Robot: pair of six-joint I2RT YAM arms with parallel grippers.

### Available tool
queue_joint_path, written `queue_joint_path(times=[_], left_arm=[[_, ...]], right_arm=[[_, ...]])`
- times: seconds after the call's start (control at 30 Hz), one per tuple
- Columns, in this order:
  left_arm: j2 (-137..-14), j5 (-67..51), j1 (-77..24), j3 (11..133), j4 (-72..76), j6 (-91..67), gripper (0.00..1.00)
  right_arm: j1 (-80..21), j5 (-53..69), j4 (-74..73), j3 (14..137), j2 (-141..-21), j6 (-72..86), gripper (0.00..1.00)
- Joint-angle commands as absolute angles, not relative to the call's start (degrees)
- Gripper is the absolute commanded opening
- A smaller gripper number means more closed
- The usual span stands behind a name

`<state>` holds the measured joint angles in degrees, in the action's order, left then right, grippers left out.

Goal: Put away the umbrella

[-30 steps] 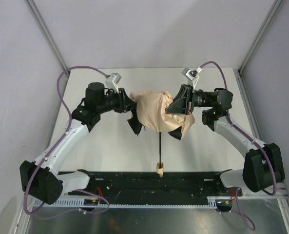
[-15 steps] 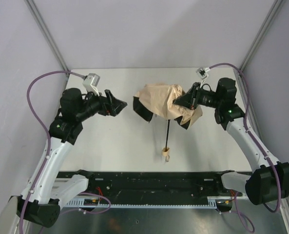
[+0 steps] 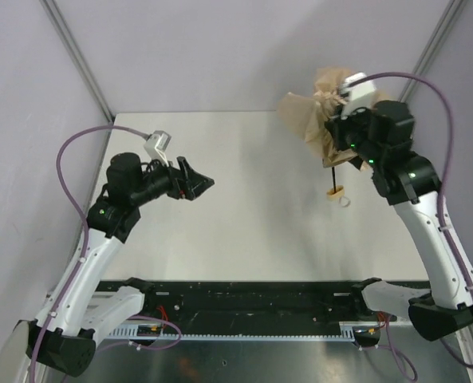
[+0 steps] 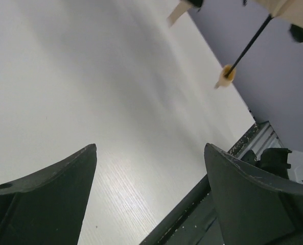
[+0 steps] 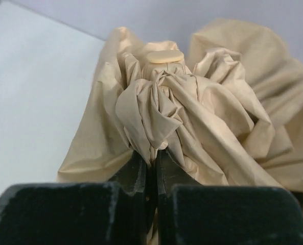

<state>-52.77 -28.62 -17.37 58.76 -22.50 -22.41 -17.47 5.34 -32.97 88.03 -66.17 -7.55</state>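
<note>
The umbrella (image 3: 309,118) hangs in the air at the back right, its beige canopy bunched up. Its thin black shaft runs down to the pale wooden handle (image 3: 335,192), which hangs just above the table with a small strap loop. My right gripper (image 5: 152,162) is shut on a fold of the canopy fabric (image 5: 156,109) near the top cap (image 5: 164,56); in the top view the gripper is hidden behind the wrist. My left gripper (image 3: 206,183) is open and empty over the left half of the table, well apart from the umbrella. Its wrist view shows the handle (image 4: 226,75) far off.
The white table (image 3: 244,215) is bounded by grey walls with metal posts at the back corners. A black rail (image 3: 244,297) runs along the near edge between the arm bases.
My right gripper has lifted the umbrella up and toward the back right corner, so it now hangs off the table. My left gripper let go earlier and has drawn back to the left.
</note>
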Motion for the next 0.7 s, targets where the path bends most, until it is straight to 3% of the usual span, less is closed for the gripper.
queue_joint_path(times=[0.0, 0.17, 0.27, 0.43, 0.67], left_arm=[[-49.62, -22.33, -17.88, 52.26, -20.82, -27.6, 0.89], [-47.3, -15.36, -17.71, 43.66, -20.81, -36.95, 0.91], [-44.89, -14.04, -17.25, 38.75, -20.76, -43.41, 0.91], [-42.58, -15.66, -15.74, 31.21, -20.14, -53.17, 0.98], [-41.13, -24.99, -15.33, 20.76, -11.24, -66.72, 0.99]], right_arm=[[-30.21, -18.11, -39.68, 91.76, -73.29, -26.64, 0.0], [-41.89, -25.47, -43.74, 89.3, -85.11, -34.29, 0.0], [-46.01, -22.19, -43.32, 87.9, -92.04, -33.92, 0.0], [-48.72, -2.41, -42.39, 87.09, -101.71, -33.29, 0.0], [-47.71, 21.82, -43.74, 88.03, -112.83, -29.53, 0.0]])
